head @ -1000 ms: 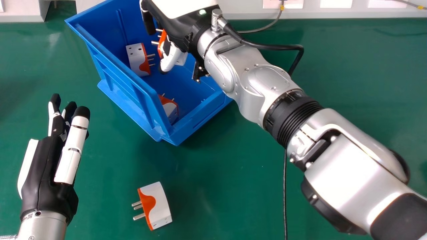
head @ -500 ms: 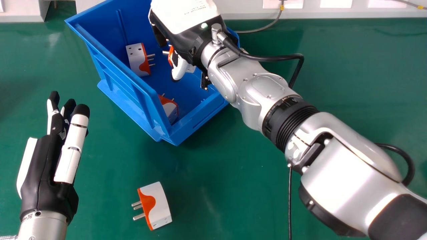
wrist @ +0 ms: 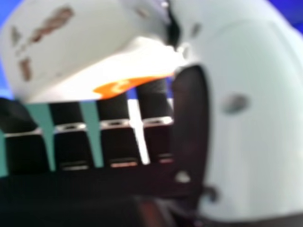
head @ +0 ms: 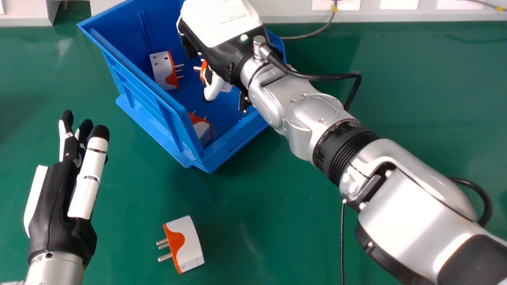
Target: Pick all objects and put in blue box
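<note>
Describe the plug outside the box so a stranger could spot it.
Find the blue box on the green table. Below its near corner in the head view lies a white-and-orange plug adapter, its metal pins pointing left. Unlike the similar adapters in the box, it lies on the tabletop.

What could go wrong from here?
The white-and-orange plug adapter pinched in the right hand might slip and strike a matching adapter inside the blue plastic box. The silver forearm, crossing the box's edge in the head view, could bump it.
</note>
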`<state>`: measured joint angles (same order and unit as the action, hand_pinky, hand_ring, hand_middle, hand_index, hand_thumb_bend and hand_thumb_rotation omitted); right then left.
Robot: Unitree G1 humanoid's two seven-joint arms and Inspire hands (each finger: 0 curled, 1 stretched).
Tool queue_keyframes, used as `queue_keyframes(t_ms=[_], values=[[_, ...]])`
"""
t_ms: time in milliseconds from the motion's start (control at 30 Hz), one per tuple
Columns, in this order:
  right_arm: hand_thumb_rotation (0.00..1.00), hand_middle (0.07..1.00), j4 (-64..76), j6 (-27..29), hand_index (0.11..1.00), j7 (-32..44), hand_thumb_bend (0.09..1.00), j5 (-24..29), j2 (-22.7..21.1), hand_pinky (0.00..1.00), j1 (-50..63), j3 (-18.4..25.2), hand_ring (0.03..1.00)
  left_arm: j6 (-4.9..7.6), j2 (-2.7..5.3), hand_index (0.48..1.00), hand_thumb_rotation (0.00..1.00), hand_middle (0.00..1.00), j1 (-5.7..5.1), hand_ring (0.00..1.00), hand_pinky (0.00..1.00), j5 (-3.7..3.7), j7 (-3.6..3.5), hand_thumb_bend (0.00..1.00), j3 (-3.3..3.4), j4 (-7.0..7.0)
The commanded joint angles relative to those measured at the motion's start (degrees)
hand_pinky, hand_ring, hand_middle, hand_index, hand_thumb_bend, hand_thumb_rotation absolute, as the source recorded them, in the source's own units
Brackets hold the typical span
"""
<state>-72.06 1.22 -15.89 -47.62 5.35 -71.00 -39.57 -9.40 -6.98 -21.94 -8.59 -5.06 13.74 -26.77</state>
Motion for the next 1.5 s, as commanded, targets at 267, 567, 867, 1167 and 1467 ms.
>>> queue_keyframes(t_ms=[267,567,867,1167,1467], values=[[0.00,0.453,0.73,4.42,0.538,-9.76,0.510,4.07,0.79,0.25,1.40,4.90,0.337,1.72,0.35,1.000,0.82,1.00,-0.54,1.00,0.95,0.89,0.23,0.42,-0.88,-2.24],[0.00,0.471,-0.03,3.43,0.543,-12.84,0.507,4.19,1.84,0.25,2.44,5.02,0.363,1.57,0.73,1.000,0.82,1.00,-0.56,1.00,0.95,0.85,0.32,0.41,-1.10,-2.56],[0.00,0.480,-0.68,3.55,0.518,-10.82,0.510,2.99,1.03,0.22,2.94,3.19,0.390,1.30,0.72,1.000,0.82,1.00,-0.38,1.00,0.95,0.68,0.16,0.41,-0.79,-2.62],[0.00,0.490,-0.85,3.38,0.502,-10.14,0.511,2.56,0.22,0.22,4.36,2.42,0.405,0.18,0.94,1.000,0.81,1.00,-1.25,1.00,0.95,1.36,0.75,0.41,-1.28,-4.85],[0.00,0.487,-1.26,2.97,0.497,-11.62,0.512,1.06,0.05,0.23,5.40,0.65,0.411,-0.52,1.15,1.000,0.82,1.00,-1.80,1.00,0.94,1.33,1.24,0.40,-1.85,-6.08]])
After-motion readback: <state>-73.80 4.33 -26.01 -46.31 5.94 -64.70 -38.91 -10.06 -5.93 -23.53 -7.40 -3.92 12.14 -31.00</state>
